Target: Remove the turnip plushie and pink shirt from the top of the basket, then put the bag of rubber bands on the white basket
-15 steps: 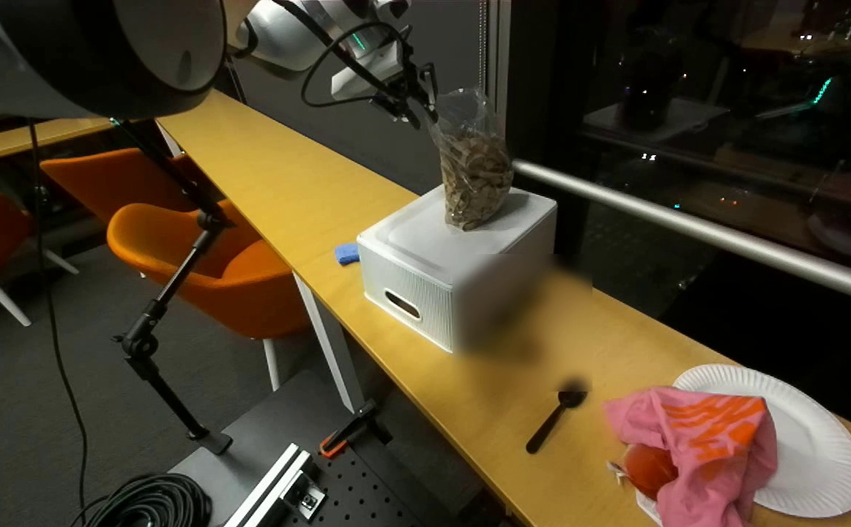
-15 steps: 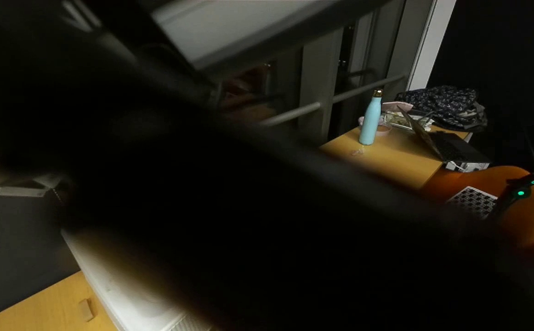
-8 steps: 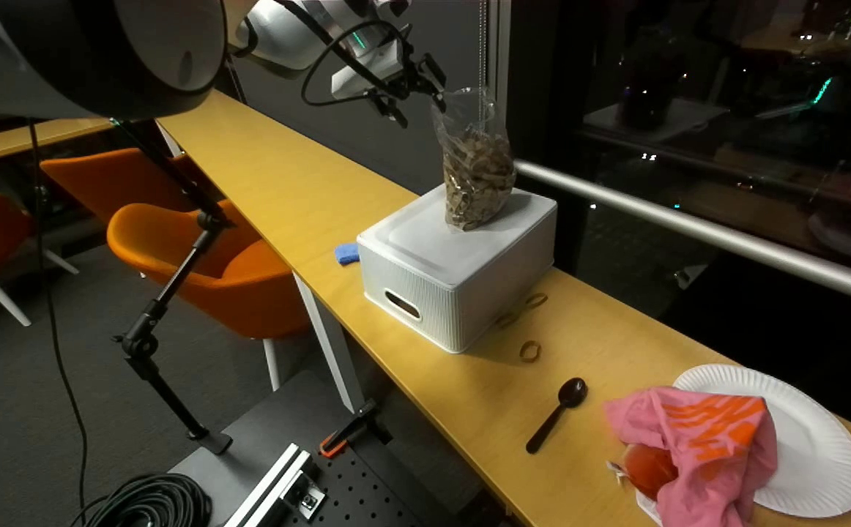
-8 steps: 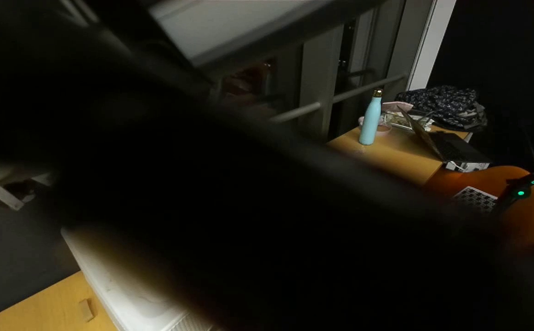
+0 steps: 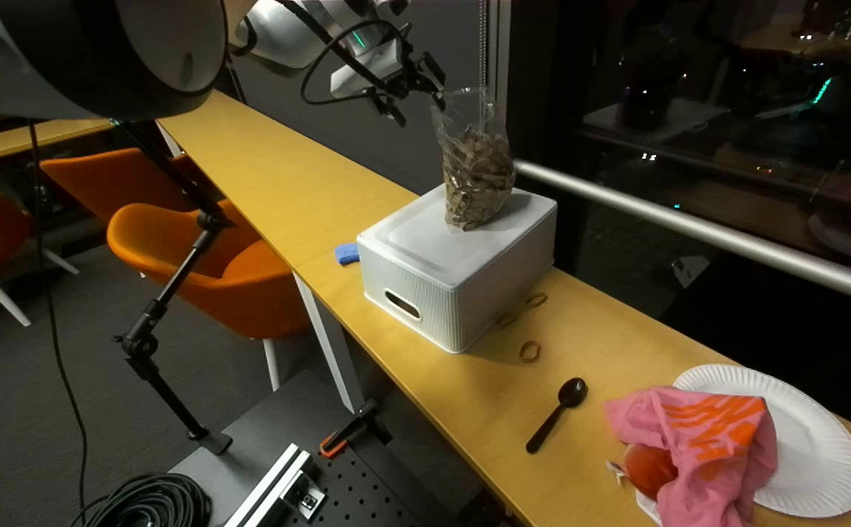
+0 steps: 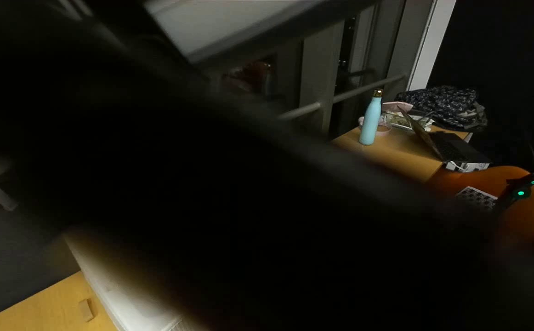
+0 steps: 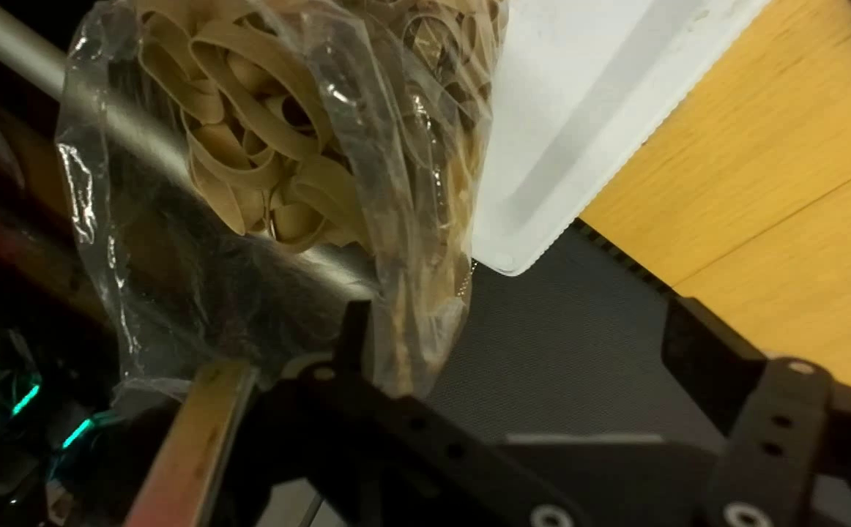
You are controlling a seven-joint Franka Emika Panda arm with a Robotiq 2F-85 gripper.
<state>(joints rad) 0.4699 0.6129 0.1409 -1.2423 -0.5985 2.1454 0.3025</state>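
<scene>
The bag of rubber bands (image 5: 478,179), clear plastic with tan bands, stands upright on top of the white basket (image 5: 425,245). Beside the bag's upper edge, my gripper (image 5: 420,110) is open, its jaws spread wide. In the wrist view the bag (image 7: 264,132) lies toward the left finger, its loose plastic next to that finger; whether they touch I cannot tell. Nothing is pinched between the gripper's tips (image 7: 521,315). The pink shirt (image 5: 718,432) rests partly on a white plate at the table's near end. Against it sits the reddish turnip plushie (image 5: 649,472), partly covered by the shirt.
Loose bands (image 5: 530,351) and a black spoon (image 5: 557,416) lie between basket and plate (image 5: 821,454). A metal rail (image 5: 689,219) runs along the window. A blue cloth (image 5: 347,254) sits beside the basket. The dark arm blocks most of an exterior view with a bottle (image 6: 371,120).
The jaws have spread apart from near-together at the bag's top, letting go of the plastic. The bag has shifted very slightly and stays standing on the basket. The arm has barely moved.
</scene>
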